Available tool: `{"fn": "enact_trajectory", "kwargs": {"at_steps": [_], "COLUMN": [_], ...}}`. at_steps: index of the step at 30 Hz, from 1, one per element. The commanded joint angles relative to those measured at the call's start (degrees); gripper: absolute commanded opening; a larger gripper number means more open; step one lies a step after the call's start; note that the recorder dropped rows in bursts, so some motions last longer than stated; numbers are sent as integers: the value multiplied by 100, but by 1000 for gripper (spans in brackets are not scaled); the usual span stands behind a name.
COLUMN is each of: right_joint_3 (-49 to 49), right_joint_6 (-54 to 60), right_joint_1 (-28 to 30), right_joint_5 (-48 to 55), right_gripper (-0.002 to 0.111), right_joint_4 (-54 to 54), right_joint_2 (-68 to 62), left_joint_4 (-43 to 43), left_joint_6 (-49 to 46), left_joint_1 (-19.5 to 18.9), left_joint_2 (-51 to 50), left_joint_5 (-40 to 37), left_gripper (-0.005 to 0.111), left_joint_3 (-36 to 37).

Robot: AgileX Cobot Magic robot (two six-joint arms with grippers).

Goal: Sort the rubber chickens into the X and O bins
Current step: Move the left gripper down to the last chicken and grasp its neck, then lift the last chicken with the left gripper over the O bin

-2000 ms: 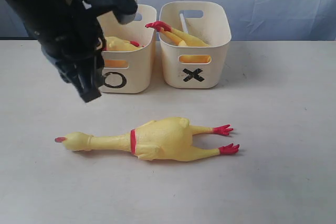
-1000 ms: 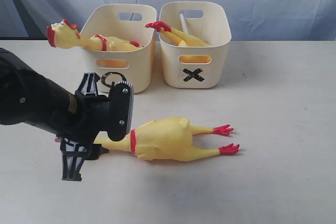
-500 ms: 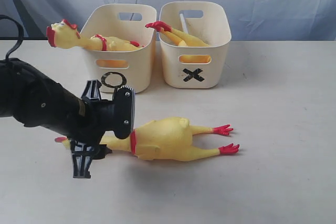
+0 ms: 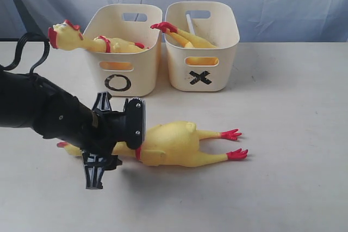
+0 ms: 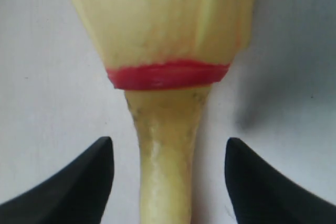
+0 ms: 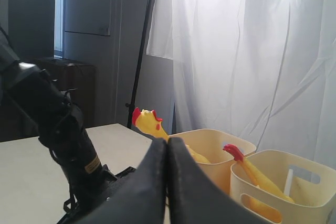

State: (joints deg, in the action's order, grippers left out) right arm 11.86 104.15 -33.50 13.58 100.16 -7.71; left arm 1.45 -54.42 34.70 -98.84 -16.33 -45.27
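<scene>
One rubber chicken (image 4: 174, 144) lies flat on the table, its red feet pointing right. My left gripper (image 4: 103, 153) is open and straddles its neck. In the left wrist view the neck (image 5: 165, 177) runs between the black fingertips (image 5: 94, 177) without touching them, just short of the red band (image 5: 168, 74). A second chicken (image 4: 103, 43) lies in the O bin (image 4: 138, 74) with its head over the left rim. The third chicken (image 4: 187, 37) is in the X bin (image 4: 220, 66), red feet up. My right gripper (image 6: 168, 142) is shut on nothing, raised, and out of the exterior view.
The two bins stand side by side at the back of the table, before a pale curtain (image 4: 283, 4). A black cable loop (image 4: 30, 47) rises at the left. The right wrist view shows the left arm (image 6: 63, 129) low over the table.
The left arm came straight down to the lying chicken's neck, near its red band. The chickens have not moved.
</scene>
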Motion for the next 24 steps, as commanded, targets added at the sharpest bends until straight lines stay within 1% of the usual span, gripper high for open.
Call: {"fn": "enact_trajectory", "kwargs": {"at_steps": [1, 16, 19, 24], "right_joint_3": [-24, -24, -24, -24], "right_joint_6": [13, 13, 13, 13], "right_joint_1": [30, 30, 30, 30], "right_joint_5": [-16, 4, 4, 4], "right_gripper": [-1, -1, -1, -1], "right_joint_4": [-21, -21, -21, -21], "right_joint_2": [21, 21, 21, 21], "left_joint_4": [-95, -95, -95, -95], "left_joint_6": [43, 43, 43, 43], "left_joint_1": [-28, -28, -28, -28], "left_joint_2": [-118, -383, -454, -472], "left_joint_5": [160, 287, 299, 378], "left_gripper": [59, 58, 51, 29], "left_joint_3": [27, 27, 27, 27]}}
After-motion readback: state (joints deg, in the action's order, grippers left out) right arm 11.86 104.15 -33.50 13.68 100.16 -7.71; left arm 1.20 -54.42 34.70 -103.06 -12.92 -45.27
